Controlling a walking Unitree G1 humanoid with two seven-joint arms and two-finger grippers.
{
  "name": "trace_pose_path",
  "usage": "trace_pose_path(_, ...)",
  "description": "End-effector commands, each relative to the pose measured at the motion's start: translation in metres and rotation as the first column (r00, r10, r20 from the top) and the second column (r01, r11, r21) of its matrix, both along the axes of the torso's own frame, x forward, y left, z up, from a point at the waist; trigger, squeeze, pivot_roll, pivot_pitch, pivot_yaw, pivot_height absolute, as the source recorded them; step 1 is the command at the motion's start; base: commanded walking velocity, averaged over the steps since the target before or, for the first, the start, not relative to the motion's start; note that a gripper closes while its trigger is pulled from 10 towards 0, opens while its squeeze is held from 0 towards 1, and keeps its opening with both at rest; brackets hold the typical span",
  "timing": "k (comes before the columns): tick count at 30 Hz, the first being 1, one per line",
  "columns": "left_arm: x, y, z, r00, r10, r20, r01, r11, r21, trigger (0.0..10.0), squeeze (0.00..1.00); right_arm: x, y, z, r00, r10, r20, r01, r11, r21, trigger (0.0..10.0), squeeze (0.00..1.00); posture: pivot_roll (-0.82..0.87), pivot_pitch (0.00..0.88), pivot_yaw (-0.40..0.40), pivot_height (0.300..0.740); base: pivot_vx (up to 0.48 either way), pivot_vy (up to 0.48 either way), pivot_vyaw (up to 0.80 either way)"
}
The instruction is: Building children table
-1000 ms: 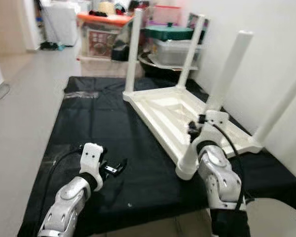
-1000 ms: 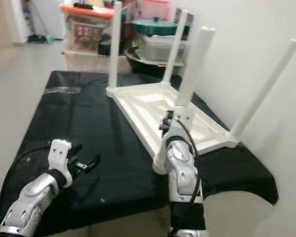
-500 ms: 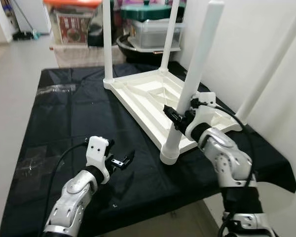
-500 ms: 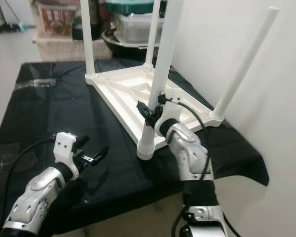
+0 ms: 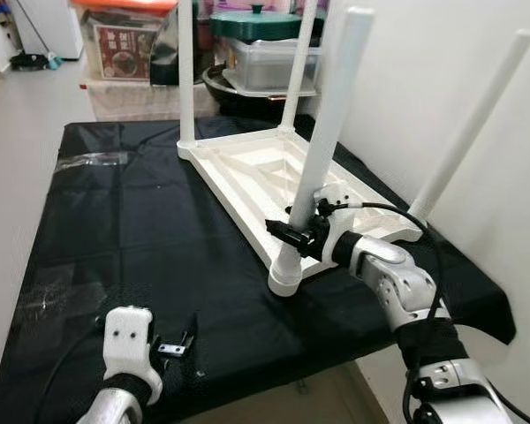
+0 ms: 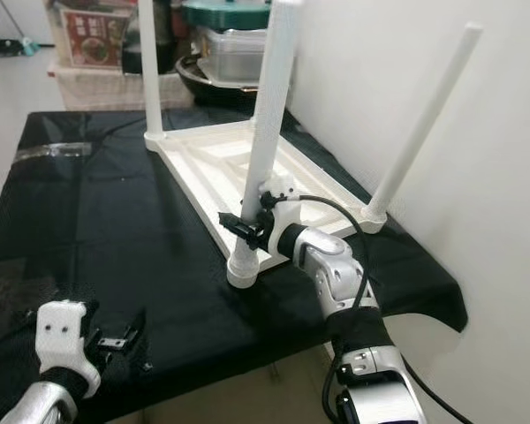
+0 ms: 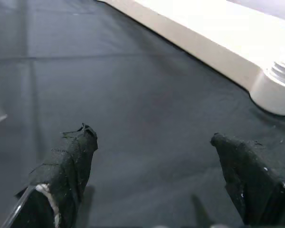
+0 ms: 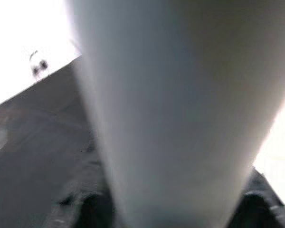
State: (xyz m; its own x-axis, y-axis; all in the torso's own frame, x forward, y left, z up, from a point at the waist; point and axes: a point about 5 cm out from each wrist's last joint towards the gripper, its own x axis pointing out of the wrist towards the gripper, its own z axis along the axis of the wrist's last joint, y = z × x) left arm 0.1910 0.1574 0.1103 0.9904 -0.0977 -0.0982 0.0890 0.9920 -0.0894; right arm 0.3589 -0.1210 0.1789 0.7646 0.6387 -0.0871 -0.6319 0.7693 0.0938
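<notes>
Right gripper (image 5: 293, 237): fingers clamped on near table leg (image 5: 331, 132), upturned white table (image 5: 274, 172). Left gripper (image 5: 175, 340): fingers apart, at 7 o'clock, over black cloth (image 5: 115, 230).

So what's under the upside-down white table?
A black cloth lies under the table and spreads past it on every side. What the cloth rests on is covered. The right gripper grips the nearest leg.
</notes>
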Motion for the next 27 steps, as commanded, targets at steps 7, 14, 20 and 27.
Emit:
trace_pose_path(7, -0.006, -0.001, 0.001, 0.999, 0.042, -0.027, -0.042, 0.999, 0.017, 10.0, 0.00, -0.004, -0.063, -0.028, 0.536, -0.839, -0.094, 0.833, 0.544, -0.106, 0.0, 0.00, 0.19, 0.000, -0.146, 0.740, 0.000, 0.000, 0.00)
trace_pose_path(14, -0.006, -0.003, 0.000, 0.999, 0.028, -0.039, -0.027, 0.999, 0.017, 10.0, 0.00, -0.047, -0.004, -0.015, 0.749, -0.662, 0.030, 0.660, 0.741, -0.124, 3.6, 0.00, 0.16, 0.000, -0.122, 0.740, 0.000, 0.000, 0.00)
trace_pose_path(20, -0.005, -0.003, 0.000, 0.999, 0.033, -0.042, -0.032, 0.999, 0.006, 10.0, 0.00, -0.037, 0.005, 0.019, 0.889, -0.445, 0.103, 0.439, 0.895, 0.079, 10.0, 1.00, 0.16, 0.000, -0.128, 0.740, 0.000, 0.000, 0.00)
trace_pose_path(27, -0.004, -0.001, -0.001, 0.998, 0.045, -0.040, -0.045, 0.999, -0.001, 10.0, 0.00, -0.028, -0.013, 0.058, 0.961, -0.195, 0.198, 0.175, 0.978, 0.116, 10.0, 0.10, 0.17, 0.000, -0.132, 0.740, 0.000, 0.000, 0.00)
